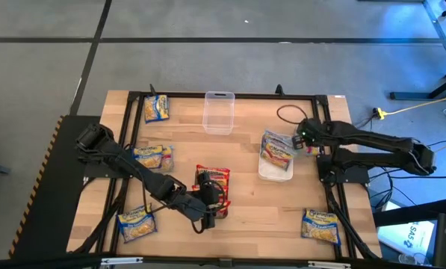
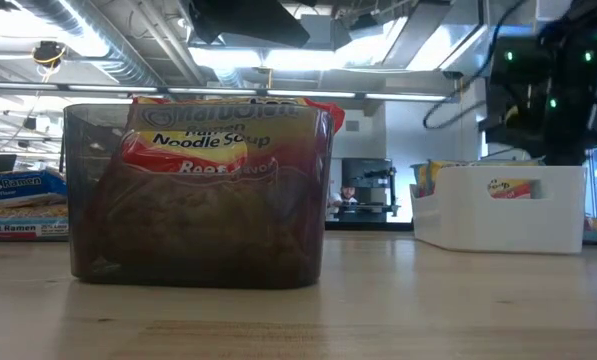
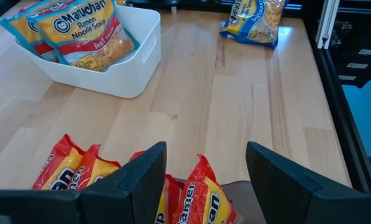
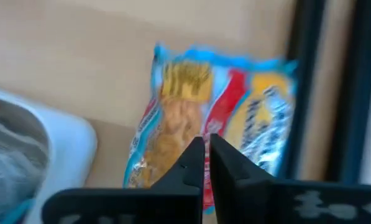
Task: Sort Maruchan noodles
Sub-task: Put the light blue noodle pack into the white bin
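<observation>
Wooden tabletop (image 1: 245, 209), black frame rail around it, grey floor beyond

Item: red-labelled Maruchan packets (image 1: 214, 187), several, standing on edge in a smoky dark bin (image 2: 198, 195) near the table's front middle; crimped tops up, long axes running left to right in the high view. Left gripper (image 1: 210, 207) hangs just above them, fingers (image 3: 141, 177) part open, holding nothing

Item: packets with pinkish-orange labelling (image 3: 79, 34), leaning in a white bin (image 1: 275, 168) right of centre; long axes tilted

Item: blue-trimmed packets lying flat on the wood: one at the far left corner (image 1: 156, 108), one at left middle (image 1: 152, 157), one at near left (image 1: 136, 222), one at near right (image 1: 320, 225)

Item: clear bin (image 1: 218, 112), far middle, nothing seen inside

Right gripper (image 1: 303, 137) beside the white bin's far right corner, fingers pressed together
</observation>
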`<state>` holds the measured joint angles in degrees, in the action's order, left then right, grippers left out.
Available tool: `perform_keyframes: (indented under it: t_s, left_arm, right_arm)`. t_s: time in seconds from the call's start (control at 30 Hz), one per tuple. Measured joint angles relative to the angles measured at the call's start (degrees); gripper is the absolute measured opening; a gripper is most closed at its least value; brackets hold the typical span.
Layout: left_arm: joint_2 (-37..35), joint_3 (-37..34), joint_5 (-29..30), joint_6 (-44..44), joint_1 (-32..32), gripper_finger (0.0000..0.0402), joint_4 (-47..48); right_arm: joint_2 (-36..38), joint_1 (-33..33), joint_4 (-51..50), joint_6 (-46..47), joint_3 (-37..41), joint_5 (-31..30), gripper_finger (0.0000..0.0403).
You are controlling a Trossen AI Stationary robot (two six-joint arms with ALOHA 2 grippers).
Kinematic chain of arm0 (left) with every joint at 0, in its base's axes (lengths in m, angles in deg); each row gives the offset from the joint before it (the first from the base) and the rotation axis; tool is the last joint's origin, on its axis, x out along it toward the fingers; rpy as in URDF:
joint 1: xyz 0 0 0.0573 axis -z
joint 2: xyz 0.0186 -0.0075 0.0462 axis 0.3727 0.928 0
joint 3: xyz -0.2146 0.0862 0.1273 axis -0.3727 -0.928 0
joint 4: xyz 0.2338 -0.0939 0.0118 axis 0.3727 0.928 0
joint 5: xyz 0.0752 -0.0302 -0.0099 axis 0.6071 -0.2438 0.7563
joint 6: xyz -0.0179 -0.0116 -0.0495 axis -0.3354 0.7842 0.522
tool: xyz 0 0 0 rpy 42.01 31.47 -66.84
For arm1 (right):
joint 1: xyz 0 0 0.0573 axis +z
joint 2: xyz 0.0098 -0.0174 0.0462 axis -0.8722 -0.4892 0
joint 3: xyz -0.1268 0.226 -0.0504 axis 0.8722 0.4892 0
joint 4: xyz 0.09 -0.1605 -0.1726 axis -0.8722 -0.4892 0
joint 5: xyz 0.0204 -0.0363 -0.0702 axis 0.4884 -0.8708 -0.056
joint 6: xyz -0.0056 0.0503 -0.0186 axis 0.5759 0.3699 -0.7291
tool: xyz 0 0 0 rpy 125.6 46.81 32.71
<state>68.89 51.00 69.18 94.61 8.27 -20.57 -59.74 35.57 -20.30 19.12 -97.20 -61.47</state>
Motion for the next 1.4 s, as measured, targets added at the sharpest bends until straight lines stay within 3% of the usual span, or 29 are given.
perform_keyframes:
  t_s: [0.1,0.23,0.43,0.73,0.9,1.03,1.17,1.27,1.4]
  left_arm:
    - [0.0,0.0,0.0,0.3,0.0,0.0215,0.0]
    - [0.0,0.0,0.0,0.6,0.0,0.0215,0.0]
    - [0.0,0.0,-0.1,1.4,0.0,0.0215,0.1]
    - [0.0,0.0,-0.2,1.4,0.0,0.0215,0.2]
    - [0.0,0.0,-0.2,1.9,0.0,0.0215,0.2]
    - [0.0,0.0,-0.2,1.9,-0.1,0.0215,0.2]
    - [0.0,0.0,-0.1,2.6,-0.4,0.0215,0.2]
    - [0.0,0.0,-0.2,3.0,-0.7,0.0215,0.2]
    - [0.0,0.0,-0.3,3.1,-0.8,0.0215,0.2]
  right_arm:
    - [0.4,0.1,-4.9,-1.1,-5.0,-1.4,0.0001]
    - [1.8,3.3,-7.9,-4.6,-9.9,4.8,0.0001]
    - [3.5,18.3,-0.4,-6.8,-11.1,17.6,0.0001]
    - [2.2,42.8,9.4,-12.5,-11.1,17.1,0.0001]
    - [-2.1,52.2,10.5,-13.3,-9.6,15.5,0.0001]
    - [-6.5,54.1,3.6,-11.4,-8.5,12.9,0.0001]
    - [-9.4,53.8,-4.2,-6.9,-8.4,4.7,0.0001]
    - [-11.3,51.6,-3.5,-6.4,-8.4,-1.2,0.0001]
    - [-14.0,46.8,-2.4,-10.0,-8.4,-2.5,0.0001]
